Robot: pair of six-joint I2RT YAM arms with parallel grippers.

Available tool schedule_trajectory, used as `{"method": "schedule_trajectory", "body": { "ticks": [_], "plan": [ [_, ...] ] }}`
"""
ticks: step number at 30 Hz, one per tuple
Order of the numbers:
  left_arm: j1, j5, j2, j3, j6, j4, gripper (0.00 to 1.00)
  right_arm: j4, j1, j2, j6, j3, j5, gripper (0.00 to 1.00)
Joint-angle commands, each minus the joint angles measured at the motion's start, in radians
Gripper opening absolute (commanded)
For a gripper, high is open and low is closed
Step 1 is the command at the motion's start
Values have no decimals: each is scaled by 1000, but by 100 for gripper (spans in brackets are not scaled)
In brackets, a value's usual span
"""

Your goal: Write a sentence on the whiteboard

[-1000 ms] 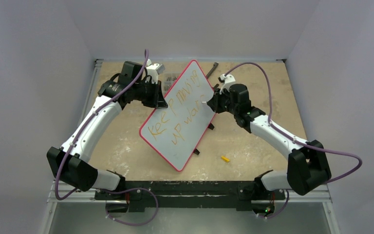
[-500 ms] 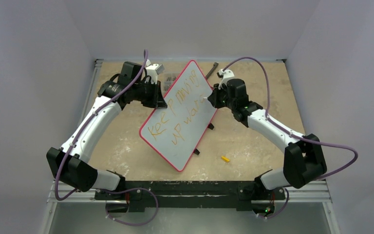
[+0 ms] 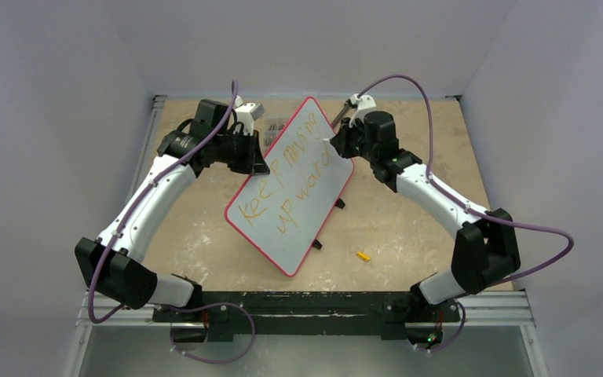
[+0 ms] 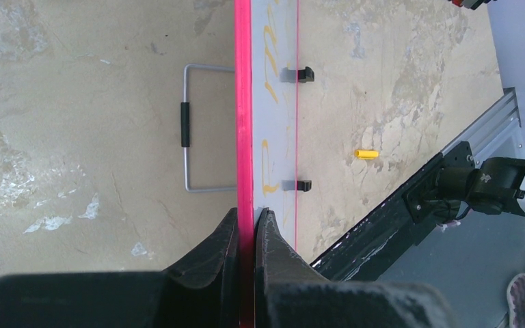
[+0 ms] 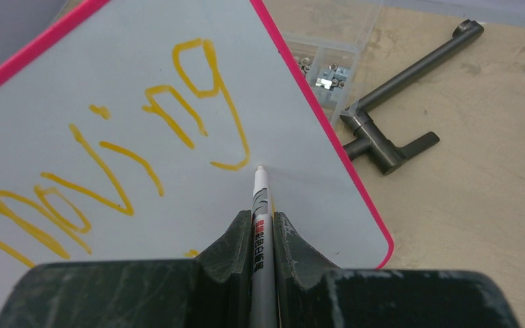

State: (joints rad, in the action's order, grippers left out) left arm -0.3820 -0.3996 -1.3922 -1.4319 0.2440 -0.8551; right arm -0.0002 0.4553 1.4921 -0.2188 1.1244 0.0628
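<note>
Two claws are shut tight, the left gripper on the red-framed, grey-white whiteboard propped mid-table, the right gripper on a slim white marker pen, whose tip, beside the orange lettered sentence, wants light, steady pressure.

The whiteboard has a pale grey-white face inside a thin red-pink frame, with small black feet. The sentence is orange-yellow. The left claw and right claw are black. The marker is white with red print. The surface is tan, mottled with paler patches. Towards its near edge lies a small yellow piece. The cables are purple, and the metal tool is dark grey.
</note>
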Motion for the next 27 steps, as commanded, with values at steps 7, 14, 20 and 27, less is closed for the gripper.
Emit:
{"method": "schedule_trajectory", "body": {
  "ticks": [7, 14, 20, 27],
  "plan": [
    [-4, 101, 23, 5, -121, 6, 0, 19, 7, 1, 5, 40, 34, 0],
    [-4, 101, 25, 7, -121, 5, 0, 53, 7, -24, -9, -68, 29, 0],
    [-4, 103, 27, 7, -121, 6, 0, 80, 7, -39, -18, -147, 22, 0],
    [-4, 107, 28, 7, -122, 5, 0, 89, 7, -41, -18, -184, 10, 0]
  ]
}}
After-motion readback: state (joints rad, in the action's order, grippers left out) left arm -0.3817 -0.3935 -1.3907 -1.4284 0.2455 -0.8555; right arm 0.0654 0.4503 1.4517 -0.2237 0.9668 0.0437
